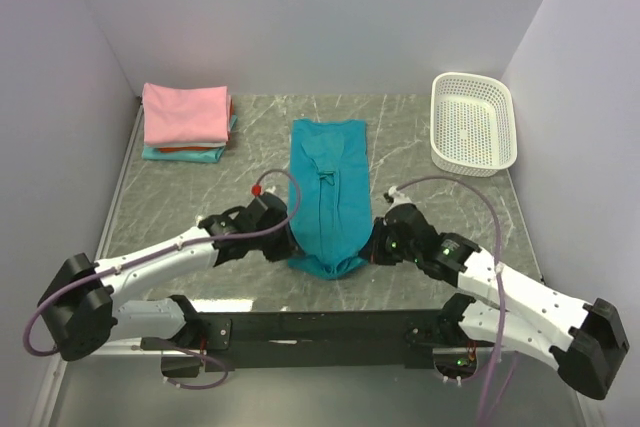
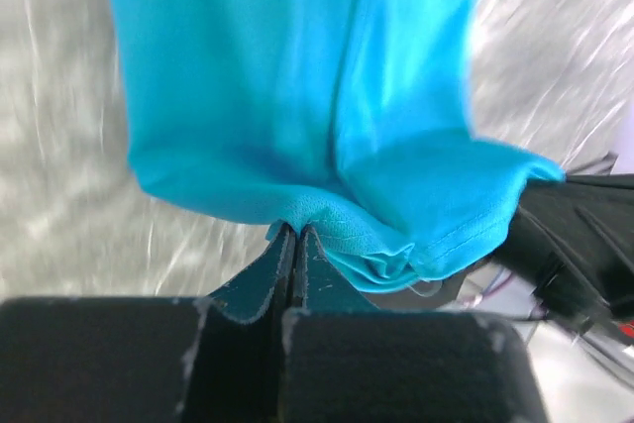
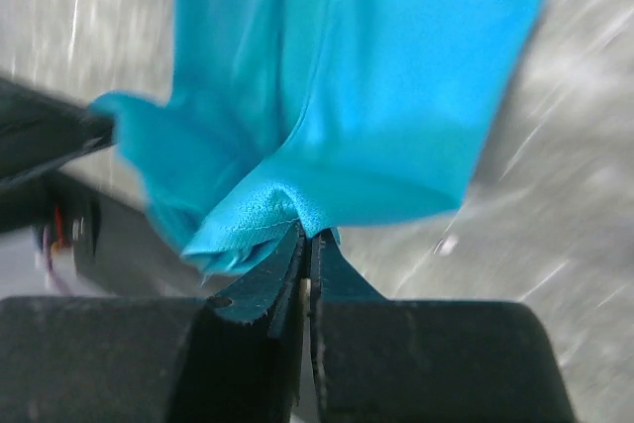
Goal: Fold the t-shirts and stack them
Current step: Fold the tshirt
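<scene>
We see the left gripper pinched tight on the hem of the teal-blue t-shirt. The right gripper nips it likewise, cloth stretching ahead of both.

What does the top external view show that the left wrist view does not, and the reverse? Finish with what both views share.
Only the top external view shows the full length of the teal-blue t-shirt, folded into a long strip. It also shows the stack of folded shirts, pink on top, at the far left, and the white basket at the far right. Only the left wrist view shows, close up, the left gripper pinched shut on the shirt's bunched near hem, stitching visible. Both show the shirt lying on the marbled table.
</scene>
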Robot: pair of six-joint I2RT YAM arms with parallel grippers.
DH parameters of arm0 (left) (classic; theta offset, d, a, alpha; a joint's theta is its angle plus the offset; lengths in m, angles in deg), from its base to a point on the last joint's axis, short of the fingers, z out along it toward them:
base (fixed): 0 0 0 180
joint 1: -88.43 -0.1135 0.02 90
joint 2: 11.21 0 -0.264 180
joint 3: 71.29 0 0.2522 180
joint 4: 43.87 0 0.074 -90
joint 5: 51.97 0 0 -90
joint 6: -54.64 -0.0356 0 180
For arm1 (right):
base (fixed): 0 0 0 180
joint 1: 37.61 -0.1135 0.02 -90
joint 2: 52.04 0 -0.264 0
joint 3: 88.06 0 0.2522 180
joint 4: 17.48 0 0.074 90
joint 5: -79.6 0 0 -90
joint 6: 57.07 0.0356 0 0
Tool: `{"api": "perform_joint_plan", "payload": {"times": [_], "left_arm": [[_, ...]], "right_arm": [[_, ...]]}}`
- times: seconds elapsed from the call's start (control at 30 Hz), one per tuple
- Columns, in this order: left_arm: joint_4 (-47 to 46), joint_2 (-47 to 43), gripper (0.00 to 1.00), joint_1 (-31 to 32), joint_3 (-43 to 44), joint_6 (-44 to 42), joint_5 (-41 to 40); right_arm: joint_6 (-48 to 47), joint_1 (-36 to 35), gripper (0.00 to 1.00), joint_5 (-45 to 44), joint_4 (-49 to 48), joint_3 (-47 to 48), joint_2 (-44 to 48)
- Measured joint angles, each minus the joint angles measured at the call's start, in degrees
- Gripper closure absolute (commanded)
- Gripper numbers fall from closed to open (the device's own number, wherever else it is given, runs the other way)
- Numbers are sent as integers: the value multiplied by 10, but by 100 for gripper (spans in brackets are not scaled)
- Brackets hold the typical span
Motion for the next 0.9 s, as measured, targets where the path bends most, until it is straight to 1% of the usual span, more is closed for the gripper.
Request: {"api": "perform_joint_plan", "payload": {"times": [0.1, 0.23, 0.4, 0.67, 0.9], "left_arm": [[-6, 27, 99, -38, 45, -34, -6], [-29, 64, 99, -96, 87, -69, -3], [-27, 138, 100, -154, 162, -115, -8], [-30, 238, 99, -201, 258, -171, 7], [-27, 310, 99, -229, 306, -205, 21]], "right_arm": [[-28, 46, 100, -5, -13, 27, -41], [-61, 82, 100, -14, -33, 87, -102], [-92, 137, 100, -15, -67, 163, -174], [-125, 195, 100, 13, -90, 245, -292], [-136, 220, 100, 39, -94, 286, -369]]}}
